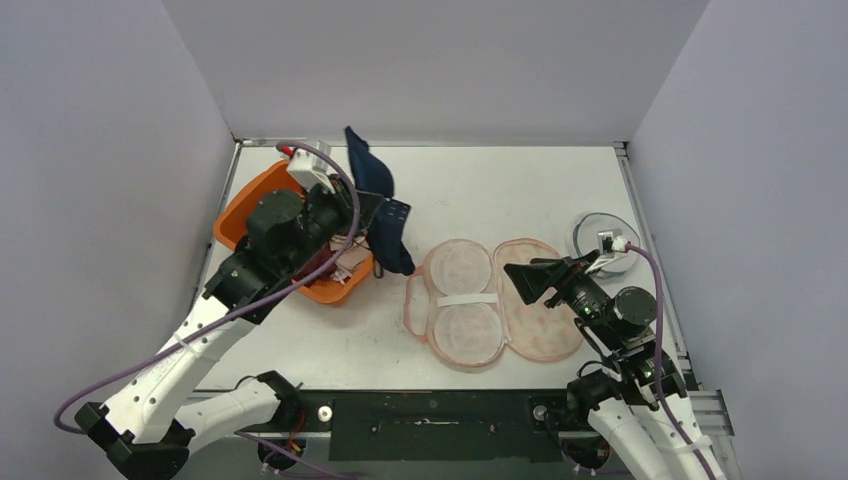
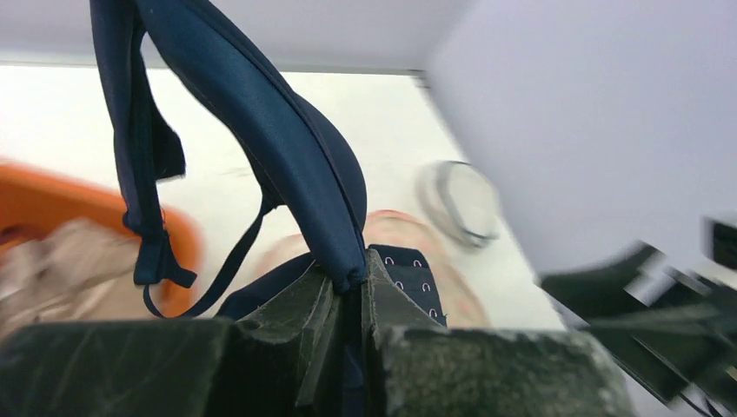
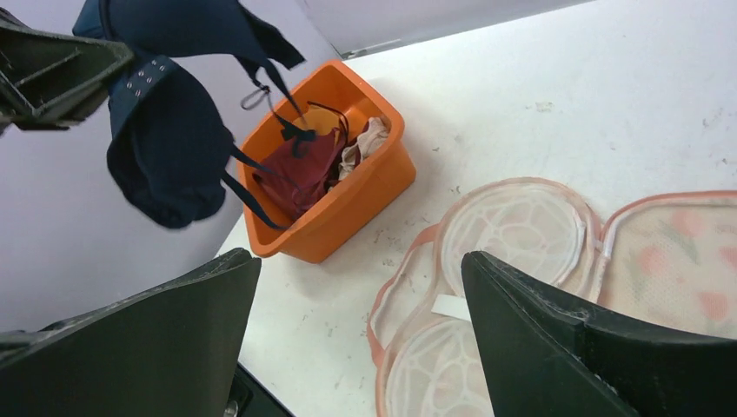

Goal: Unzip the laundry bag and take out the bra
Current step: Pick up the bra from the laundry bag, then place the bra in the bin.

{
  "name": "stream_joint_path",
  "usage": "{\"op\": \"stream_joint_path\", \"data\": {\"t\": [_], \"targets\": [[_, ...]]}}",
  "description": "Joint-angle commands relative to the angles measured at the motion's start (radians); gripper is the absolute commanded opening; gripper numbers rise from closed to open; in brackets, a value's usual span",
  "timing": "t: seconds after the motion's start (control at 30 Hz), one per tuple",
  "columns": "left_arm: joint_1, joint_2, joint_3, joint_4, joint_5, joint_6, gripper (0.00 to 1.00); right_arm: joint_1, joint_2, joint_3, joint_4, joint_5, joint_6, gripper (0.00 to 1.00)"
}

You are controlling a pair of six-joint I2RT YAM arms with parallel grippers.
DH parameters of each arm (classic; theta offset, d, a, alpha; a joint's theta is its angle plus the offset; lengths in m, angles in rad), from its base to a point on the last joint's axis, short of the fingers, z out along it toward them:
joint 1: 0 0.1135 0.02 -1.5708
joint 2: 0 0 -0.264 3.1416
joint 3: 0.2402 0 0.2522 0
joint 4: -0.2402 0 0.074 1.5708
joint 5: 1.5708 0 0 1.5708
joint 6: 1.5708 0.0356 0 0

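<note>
The white desk (image 1: pixel 500 180) fills the space between the grey walls. At its centre-right the laundry bag (image 1: pixel 465 330) lies unzipped and spread flat in two pink-edged mesh halves, with a white band across the left half. To the left of the bag stands an orange bin (image 1: pixel 240 215) holding a dark red garment and a beige one (image 3: pixel 304 169). The navy bra (image 1: pixel 378 178) is out of the bag and off the desk, hanging in the air beside the bin's right side. One cup points up, the other droops, and its straps dangle toward the bin. The left pincer (image 2: pixel 348 287) is clamped together on the bra near its hook-and-eye band. The right pincer (image 3: pixel 361 261) hovers over the right half of the bag with its fingers wide apart and nothing between them. A small round, shiny object (image 1: pixel 603 240) sits on the desk just beyond that arm.
</note>
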Motion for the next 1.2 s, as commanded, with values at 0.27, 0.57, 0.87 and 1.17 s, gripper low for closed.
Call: {"op": "stream_joint_path", "data": {"t": [0.27,0.57,0.87,1.17], "targets": [[0.378,0.11,0.224,-0.62,-0.316,0.14,0.0,0.005,-0.019,-0.124,0.037,0.009,0.016,0.9],[0.541,0.273,0.13,-0.442,-0.185,0.096,0.0,0.005,-0.035,-0.226,0.092,-0.027,0.057,0.9],[0.559,0.429,0.168,-0.352,-0.218,0.094,0.0,0.008,-0.053,-0.287,0.121,-0.036,0.093,0.91],[0.56,0.267,0.276,-0.454,-0.284,0.126,0.0,0.008,-0.014,-0.3,0.161,-0.035,0.077,0.91]]}}
